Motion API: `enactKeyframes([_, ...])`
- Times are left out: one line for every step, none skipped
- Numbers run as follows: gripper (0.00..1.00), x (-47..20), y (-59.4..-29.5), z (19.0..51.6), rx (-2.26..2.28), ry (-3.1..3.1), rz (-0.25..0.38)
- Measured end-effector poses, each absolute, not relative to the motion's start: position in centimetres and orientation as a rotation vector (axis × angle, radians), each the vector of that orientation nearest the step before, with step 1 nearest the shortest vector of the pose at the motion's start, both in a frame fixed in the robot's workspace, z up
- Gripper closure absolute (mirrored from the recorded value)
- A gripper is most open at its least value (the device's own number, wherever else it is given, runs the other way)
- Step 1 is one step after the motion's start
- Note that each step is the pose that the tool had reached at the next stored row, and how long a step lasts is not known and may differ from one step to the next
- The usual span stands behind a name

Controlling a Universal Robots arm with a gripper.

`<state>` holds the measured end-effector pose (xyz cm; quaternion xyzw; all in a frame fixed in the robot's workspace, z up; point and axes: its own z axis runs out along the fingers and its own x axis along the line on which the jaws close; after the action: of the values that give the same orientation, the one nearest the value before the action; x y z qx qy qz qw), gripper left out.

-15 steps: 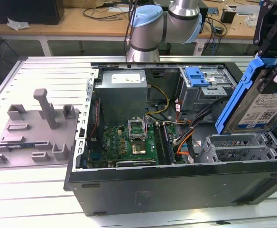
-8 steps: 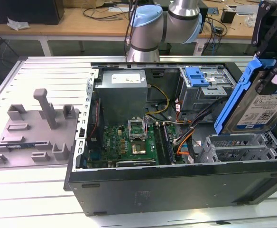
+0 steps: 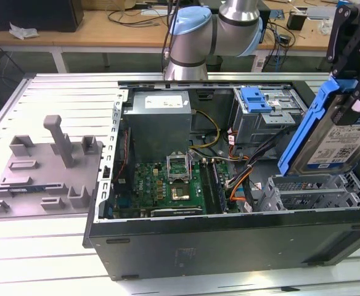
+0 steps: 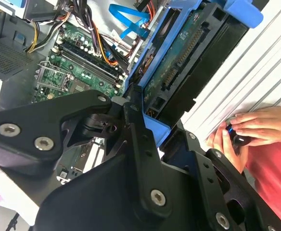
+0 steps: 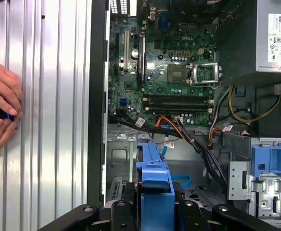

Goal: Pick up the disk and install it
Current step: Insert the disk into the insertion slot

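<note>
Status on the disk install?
Gripper partly open on the disk. Disk tilted above the drive cage, not seated. Cables beside the cage; a person's hands on the table nearby.

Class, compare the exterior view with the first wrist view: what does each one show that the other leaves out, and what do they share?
Exterior view: the grey moulded tray beside the computer case, and the arm's blue-capped joint. First wrist view: a person's hands on the ribbed table. Shared: the disk held in the gripper, the green circuit board and the grey power supply.
</note>
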<state>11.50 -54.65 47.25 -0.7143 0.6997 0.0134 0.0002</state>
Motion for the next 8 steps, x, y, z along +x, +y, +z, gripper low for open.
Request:
enactKeyframes([0.63, 11.53, -54.65, 47.23, -2.244, 2.198, 0.042])
enactKeyframes([0.63, 11.53, -54.65, 47.21, -2.244, 2.198, 0.042])
enactKeyframes([0.63, 11.53, -54.65, 47.18, -2.244, 2.198, 0.042])
enactKeyframes([0.63, 11.53, -54.65, 47.16, -2.244, 2.198, 0.042])
enactKeyframes([0.63, 11.53, -54.66, 47.01, -2.244, 2.198, 0.042])
enactKeyframes([0.63, 11.53, -54.66, 46.95, -2.244, 2.198, 0.042])
enactKeyframes([0.63, 11.52, -54.67, 46.9, -2.244, 2.198, 0.042])
enactKeyframes([0.63, 11.52, -54.68, 46.84, -2.244, 2.198, 0.042])
